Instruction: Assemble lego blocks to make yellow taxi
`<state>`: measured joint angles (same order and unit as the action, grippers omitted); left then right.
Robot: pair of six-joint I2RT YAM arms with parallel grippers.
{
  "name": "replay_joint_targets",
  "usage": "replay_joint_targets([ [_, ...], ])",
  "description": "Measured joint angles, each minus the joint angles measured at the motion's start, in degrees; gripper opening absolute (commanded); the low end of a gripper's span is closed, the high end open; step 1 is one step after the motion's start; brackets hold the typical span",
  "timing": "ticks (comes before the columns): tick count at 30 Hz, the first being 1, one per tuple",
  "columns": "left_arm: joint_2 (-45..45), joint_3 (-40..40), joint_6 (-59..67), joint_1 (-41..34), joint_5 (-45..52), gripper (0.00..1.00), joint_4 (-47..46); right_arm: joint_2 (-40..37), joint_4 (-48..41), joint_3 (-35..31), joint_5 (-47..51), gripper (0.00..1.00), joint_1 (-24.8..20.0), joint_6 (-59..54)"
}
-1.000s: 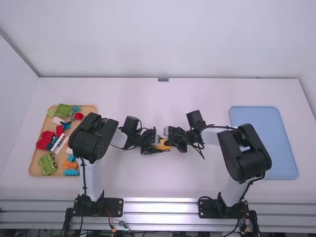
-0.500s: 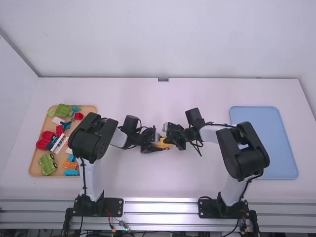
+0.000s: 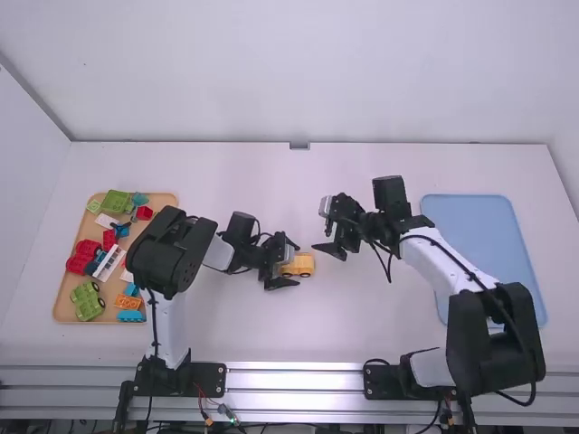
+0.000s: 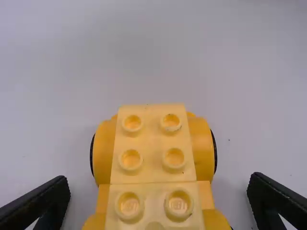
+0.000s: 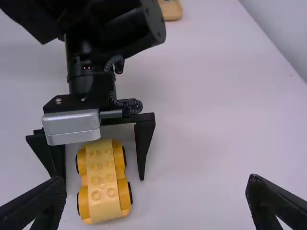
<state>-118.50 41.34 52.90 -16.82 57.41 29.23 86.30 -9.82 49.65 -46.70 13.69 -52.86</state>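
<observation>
On the table in the high view, my left gripper [image 3: 288, 264] stands open around the rear of a yellow wheeled block car [image 3: 301, 264]. In the left wrist view, my left gripper [image 4: 159, 191] has a finger on each side of the yellow car [image 4: 153, 143], with gaps between. Studs run along the car's top. To the right of the car and apart from it, my right gripper [image 3: 327, 228] is held open. Between the fingers of my right gripper [image 5: 156, 191] in the right wrist view nothing is gripped; the yellow car [image 5: 101, 179] lies beyond its left finger.
A wooden tray [image 3: 61, 303] at the left holds several coloured blocks, among them red and green wheeled pieces. A blue tray [image 3: 498, 262] lies at the right, partly behind the right arm.
My right gripper has left the car, moving right and up in the high view. My left gripper has opened around the car, which now shows more fully.
</observation>
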Motion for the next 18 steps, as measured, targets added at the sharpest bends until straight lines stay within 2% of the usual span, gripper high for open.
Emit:
replay_joint_targets([
  [6,0.2,0.0,0.2,1.0,1.3,0.99,-3.0,-0.4,-1.4,0.0,3.0,0.99,0.4,1.2],
  [12,6.9,-0.1,0.3,8.4,3.9,0.99,-15.5,-0.4,-0.8,0.0,3.8,0.99,1.5,1.5],
  [18,19.0,0.0,2.6,18.7,4.0,0.99,-32.7,-0.4,-0.1,0.0,3.9,0.99,1.5,1.5],
])
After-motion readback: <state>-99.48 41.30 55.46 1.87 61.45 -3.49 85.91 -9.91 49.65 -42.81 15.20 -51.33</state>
